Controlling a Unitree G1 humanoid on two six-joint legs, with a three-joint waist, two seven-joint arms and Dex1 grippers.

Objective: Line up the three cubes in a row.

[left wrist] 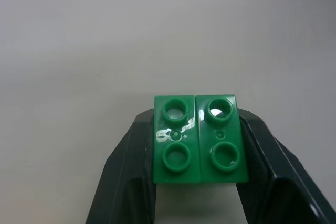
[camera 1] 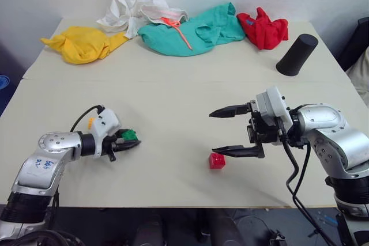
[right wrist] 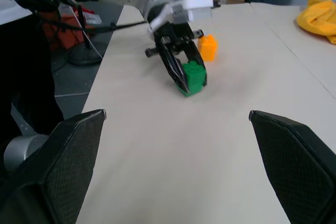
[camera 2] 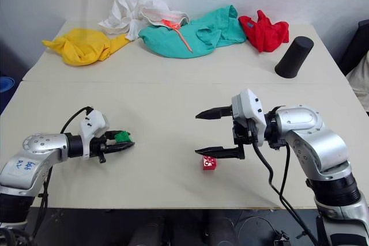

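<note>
While the left gripper (camera 2: 121, 142) clamped the green cube (camera 2: 121, 137) at lower left, presumably for repositioning, the orange cube (right wrist: 208, 47) sat just beside. The right gripper (camera 2: 212, 133) hung wide open, empty, above the red cube (camera 2: 209, 163).

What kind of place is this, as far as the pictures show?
Probably a lab or workshop for robot trials: a plain table against a bare wall, staged cloths and toy cubes like the green cube, and cluttered boxes and cables beyond the table's end.
</note>
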